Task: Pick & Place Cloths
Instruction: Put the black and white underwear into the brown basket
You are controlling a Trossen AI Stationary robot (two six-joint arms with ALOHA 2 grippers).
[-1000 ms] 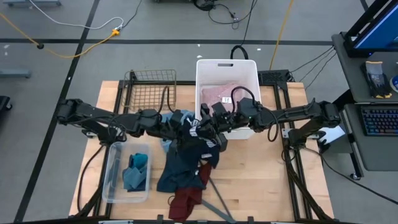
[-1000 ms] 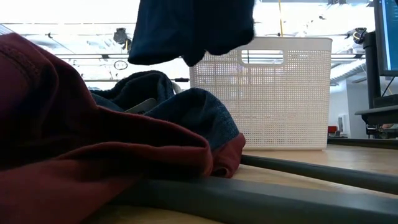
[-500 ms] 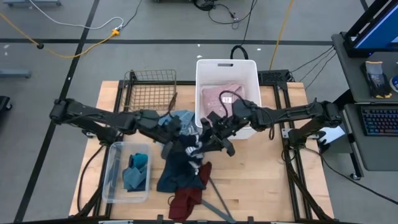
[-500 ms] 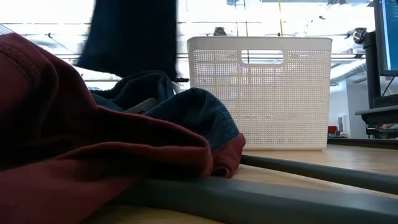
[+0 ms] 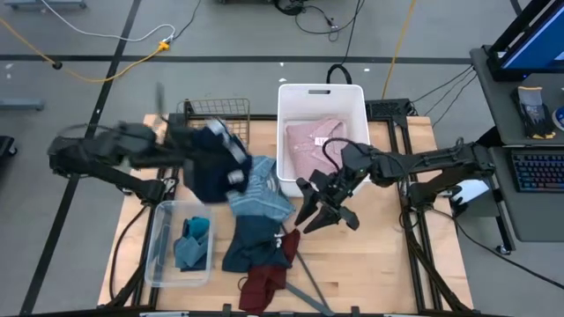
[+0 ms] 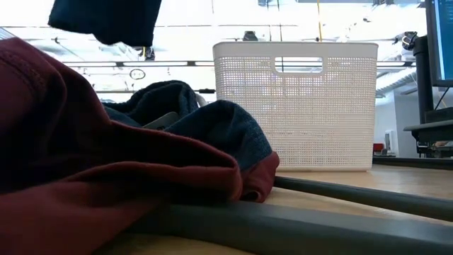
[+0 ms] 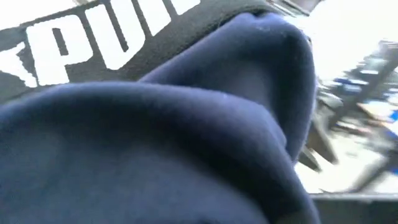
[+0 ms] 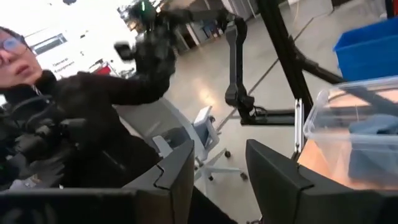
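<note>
Maroon garment (image 5: 264,286) – nearest item, near edge of table (image 5: 379,255), centre-left; fills the left of low view, w/ grey hanger (image 5: 310,289) bar lying just right of it and running under it.
Dark blue garment (image 5: 251,239) – next back, touching the maroon piece on its far side, spread flat on the wood.
Clear plastic bin (image 5: 179,244) – near-left of table; holds small teal and blue pieces (image 5: 194,239), bunched inside.
Right gripper (image 5: 324,214) – centre-right, above bare table just right of the pile; jaws apart, nothing between them. Right wrist view shows gap between its fingers (image 8: 177,171), w/ clear bin off to one side and a person in dark clothing in the room beyond.
Light-blue striped shirt (image 5: 261,189) – mid-table, on far part of pile, just left of white basket.
Navy white-printed top (image 5: 211,163) – lifted off the pile, hanging over far-left of table near wire basket; left gripper (image 5: 181,145) clamped on it, fingers hidden by cloth. Cloth fills left wrist view; white lettering visible.
White basket (image 5: 321,95) – far centre; pink collared shirt (image 5: 313,145) lies inside.
Wire basket (image 5: 211,123) – far left, beside white basket.
</note>
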